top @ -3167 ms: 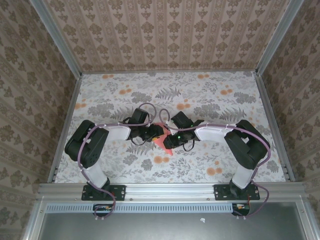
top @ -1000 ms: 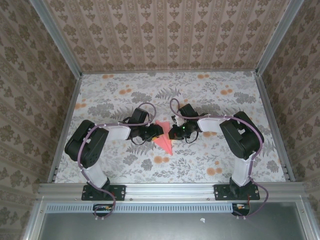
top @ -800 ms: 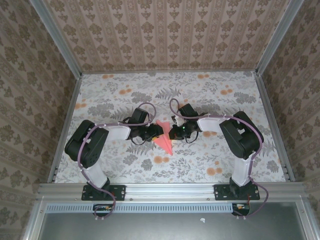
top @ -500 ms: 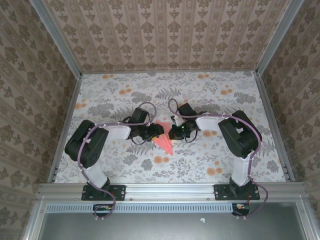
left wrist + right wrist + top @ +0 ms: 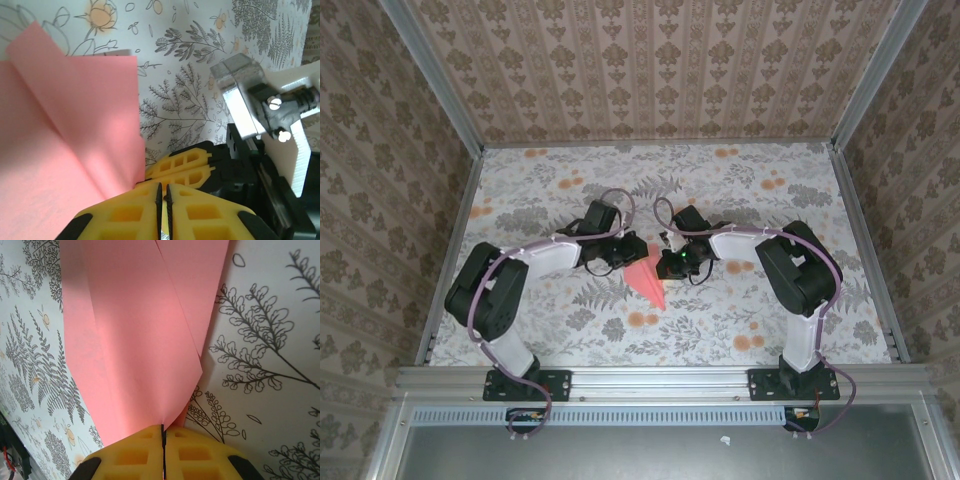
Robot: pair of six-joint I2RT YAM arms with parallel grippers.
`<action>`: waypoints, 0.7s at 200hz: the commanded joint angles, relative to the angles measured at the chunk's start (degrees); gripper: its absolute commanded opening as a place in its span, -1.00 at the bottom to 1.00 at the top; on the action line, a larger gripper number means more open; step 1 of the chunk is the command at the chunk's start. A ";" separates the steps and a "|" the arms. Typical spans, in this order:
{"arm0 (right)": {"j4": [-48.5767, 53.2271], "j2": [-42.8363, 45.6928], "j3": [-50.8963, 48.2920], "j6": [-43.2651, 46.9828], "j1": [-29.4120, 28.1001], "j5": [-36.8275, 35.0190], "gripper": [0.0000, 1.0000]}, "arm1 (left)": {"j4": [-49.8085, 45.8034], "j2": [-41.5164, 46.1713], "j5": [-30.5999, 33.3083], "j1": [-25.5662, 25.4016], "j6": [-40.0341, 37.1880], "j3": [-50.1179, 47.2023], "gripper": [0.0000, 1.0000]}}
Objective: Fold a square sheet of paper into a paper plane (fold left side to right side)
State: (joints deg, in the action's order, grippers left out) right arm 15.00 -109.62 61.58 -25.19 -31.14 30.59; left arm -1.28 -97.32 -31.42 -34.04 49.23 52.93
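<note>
1. Left gripper [image 5: 627, 250] sits at the far-left edge of the paper plane [image 5: 646, 277], near the middle of the counter [image 5: 750, 205]. In its wrist view [image 5: 162, 189] the yellow fingers [image 5: 125, 216] are drawn together, with a thin dark slit between them.
2. Pink paper [image 5: 60, 145] comes down to the left-hand finger just beside that slit. I cannot tell whether any of it lies between the pads.
3. Right gripper [image 5: 666, 266] is at the plane's right edge, facing the left one across the paper. In its wrist view [image 5: 163, 430] its yellow fingers [image 5: 131, 456] meet along a closed seam. A pointed corner of the paper [image 5: 135, 330] runs straight into that seam and looks clamped there.
4. From above, the paper plane is a plain pink-red dart. Its wide end lies between the two grippers and its tip points toward the arm bases, angled slightly right. The right wrist view shows long creases down it and a flap lifted a little off the counter on the right.
5. The counter is printed with grey ferns and small orange flowers [image 5: 642, 320].
6. The left wrist view shows part of the right arm [image 5: 260, 112], silver and black, just beyond the left gripper's fingers.
7. Brown patterned wallpaper [image 5: 670, 60] covers the walls, and an aluminium rail [image 5: 660, 380] carries both arm bases at the near edge.
</note>
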 commanded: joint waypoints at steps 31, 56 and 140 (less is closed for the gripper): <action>4.53 -2.30 -0.01 1.66 -0.93 -3.33 -0.85 | 2.07 -6.26 -4.19 -0.50 -0.43 3.17 -0.76; 4.80 -2.31 0.08 1.81 -1.12 -3.52 -0.85 | 1.80 -7.50 -3.15 -0.42 -0.54 3.01 -0.77; 6.19 -2.22 0.56 2.55 -1.29 -4.39 -0.84 | -1.53 -8.85 0.37 0.12 -2.70 1.07 -0.78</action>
State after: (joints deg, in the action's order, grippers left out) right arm 16.14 -109.62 62.22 -23.90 -31.59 29.43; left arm -1.13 -105.30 -32.60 -34.09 48.40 54.74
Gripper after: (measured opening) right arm 0.080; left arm 0.111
